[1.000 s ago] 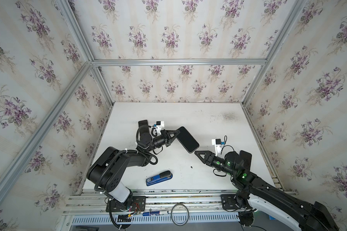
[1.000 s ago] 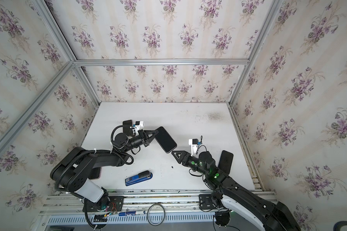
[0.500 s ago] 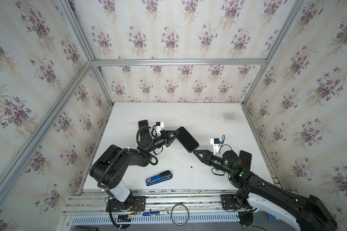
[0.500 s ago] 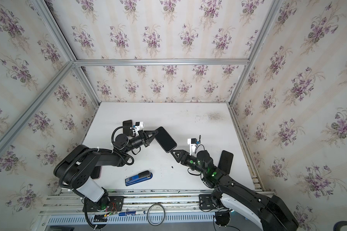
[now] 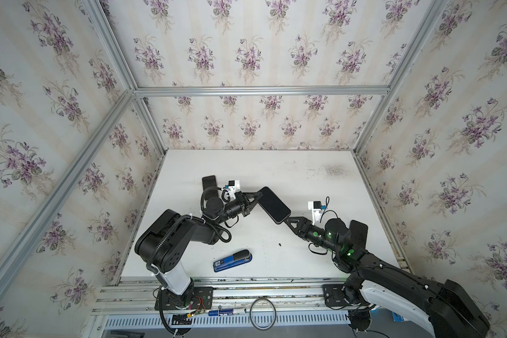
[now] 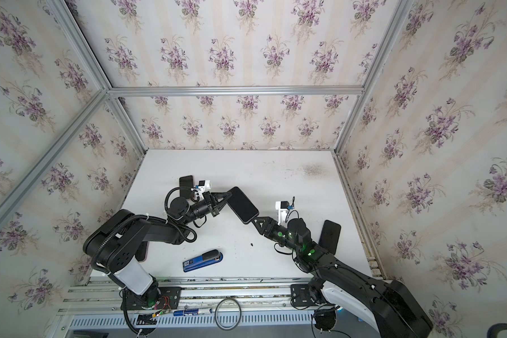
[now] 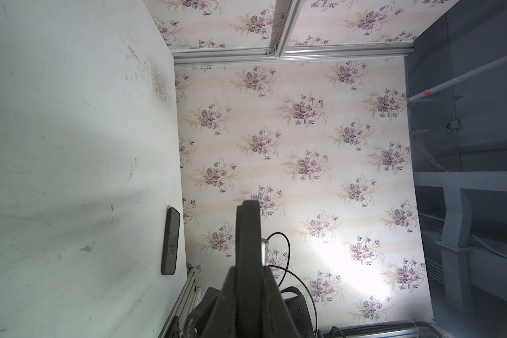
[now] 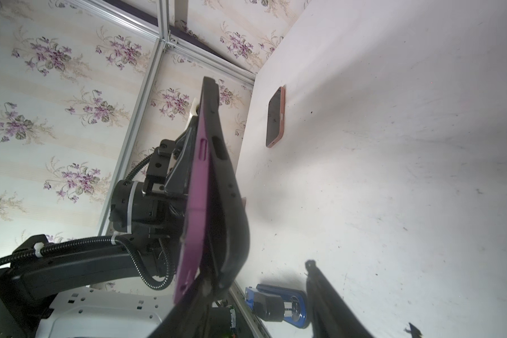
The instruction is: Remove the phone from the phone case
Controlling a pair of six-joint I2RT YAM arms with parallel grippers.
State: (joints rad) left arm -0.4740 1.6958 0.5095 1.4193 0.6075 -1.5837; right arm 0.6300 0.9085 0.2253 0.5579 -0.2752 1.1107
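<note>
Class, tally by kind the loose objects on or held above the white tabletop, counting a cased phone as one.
Phones: 3, held phone, far-left phone, right-side phone
Half-hidden dark slab under the left arm, likely a phone: 1
Staplers: 1
Total: 5

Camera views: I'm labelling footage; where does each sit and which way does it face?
Top views: high over the robot's bases, looking down at the table; left gripper and right gripper show.
Left wrist: rides that arm, looks along the held phone toward a wall; its fingers show.
Right wrist: faces the phone and left gripper; its fingers show.
Shared: both wrist views see the phone.
</note>
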